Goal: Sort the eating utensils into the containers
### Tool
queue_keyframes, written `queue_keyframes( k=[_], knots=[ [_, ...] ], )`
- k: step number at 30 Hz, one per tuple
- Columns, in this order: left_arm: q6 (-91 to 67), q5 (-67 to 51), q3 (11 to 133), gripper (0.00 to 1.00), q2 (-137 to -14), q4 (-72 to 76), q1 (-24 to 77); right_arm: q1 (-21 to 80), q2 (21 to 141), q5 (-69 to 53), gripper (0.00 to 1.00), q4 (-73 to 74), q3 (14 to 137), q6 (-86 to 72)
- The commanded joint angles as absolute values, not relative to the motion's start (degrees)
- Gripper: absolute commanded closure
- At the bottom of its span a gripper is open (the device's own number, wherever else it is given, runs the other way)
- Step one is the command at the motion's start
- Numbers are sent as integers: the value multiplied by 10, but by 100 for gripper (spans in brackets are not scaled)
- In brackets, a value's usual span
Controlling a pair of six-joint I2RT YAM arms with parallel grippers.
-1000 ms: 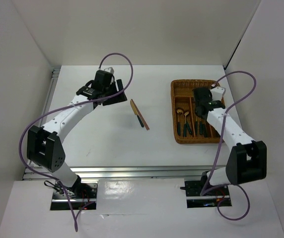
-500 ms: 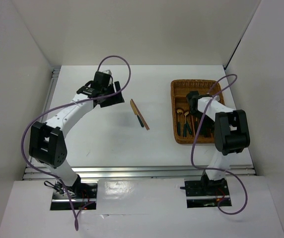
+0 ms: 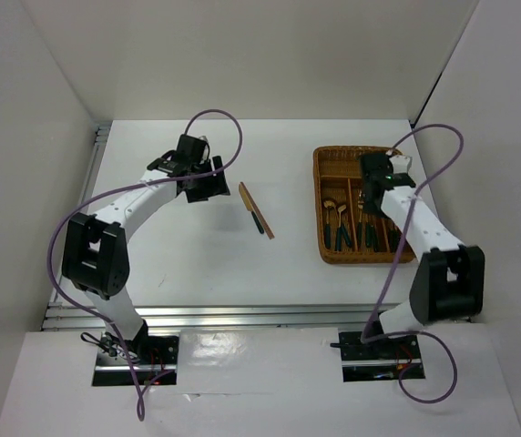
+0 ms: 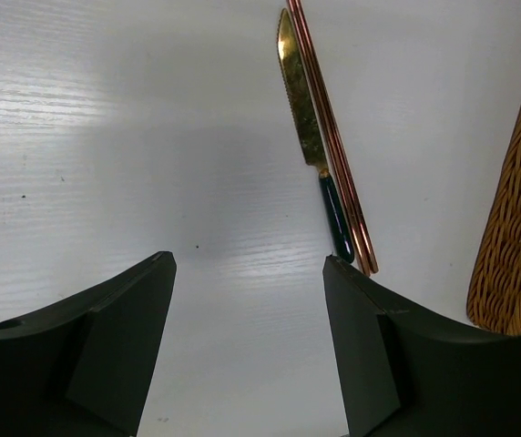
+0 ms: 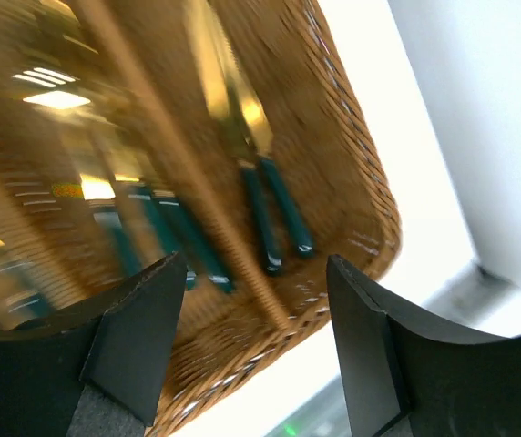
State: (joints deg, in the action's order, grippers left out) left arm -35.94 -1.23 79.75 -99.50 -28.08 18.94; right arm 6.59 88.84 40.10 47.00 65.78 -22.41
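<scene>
Left claw (image 4: 249,262) parted, wrist-view knife (image 4: 301,127) beside chopsticks (image 4: 333,146)

The top camera sits high at the near side and looks down on the whole table (image 3: 197,264). The left wrist camera hangs close over the knife (image 4: 308,127) and the edge of the tray (image 4: 515,218). The right wrist camera looks closely into that same tray.

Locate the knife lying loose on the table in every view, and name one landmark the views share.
Top external: knife near the picture's centre, alongside the chopsticks, left of the wicker tray.
Left wrist: knife upper centre-right, chopsticks touching its right side.
Right wrist: not in it.
Shared landmark: the wicker tray.
</scene>
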Motion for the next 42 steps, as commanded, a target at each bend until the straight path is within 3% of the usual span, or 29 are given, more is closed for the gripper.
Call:
queue_keyframes(
  k=[1,8,12,19,25,37,42],
  knots=[
    [-350,-36,801,20,-998,-263,187,68,782,296,29,364,650,-164],
    [-376,-67,783,21,-1015,-215,214,68,579,106,23,202,541,-133],
    [-409,-13,801,23,-1050,-207,263,68,550,-44,23,131,466,-154],
    [-488,84,837,31,-1114,-238,309,68,525,-163,25,46,376,-181],
    [-533,100,850,41,-1165,-238,316,68,519,-193,25,34,365,-181],
    [-538,107,914,44,-1222,-262,326,68,500,-221,26,12,338,-186],
    [-538,118,938,55,-1247,-308,326,68,495,-221,26,12,338,-186]
  ],
)
